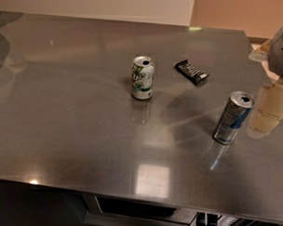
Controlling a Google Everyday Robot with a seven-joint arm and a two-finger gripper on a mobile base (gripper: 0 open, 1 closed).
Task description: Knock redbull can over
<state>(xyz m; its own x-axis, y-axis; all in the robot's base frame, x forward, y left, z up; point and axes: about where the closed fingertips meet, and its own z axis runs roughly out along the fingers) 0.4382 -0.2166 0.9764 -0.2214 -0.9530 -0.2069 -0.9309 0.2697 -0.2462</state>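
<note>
Roughly mid-table, white-and-green can (142,77) seen upright; dark snack wrapper (192,71) laid flat to its right, white lettering unreadable. Redbull can (233,118) stood upright near table's right edge, silver-and-blue, top opened. Gripper (269,110) positioned just beside it on right; open and not touching the can. Table (61,130) grey, glossy, reflective; pale wall (112,4) seen behind

Gripper (271,108) partly beyond right edge

Grey metal table (61,130): a white-and-green can (142,77) stands mid-table, a dark snack bar (192,71) lies farther right, and the redbull can (233,118) stands near right, with the gripper (267,112) just beside it.
</note>
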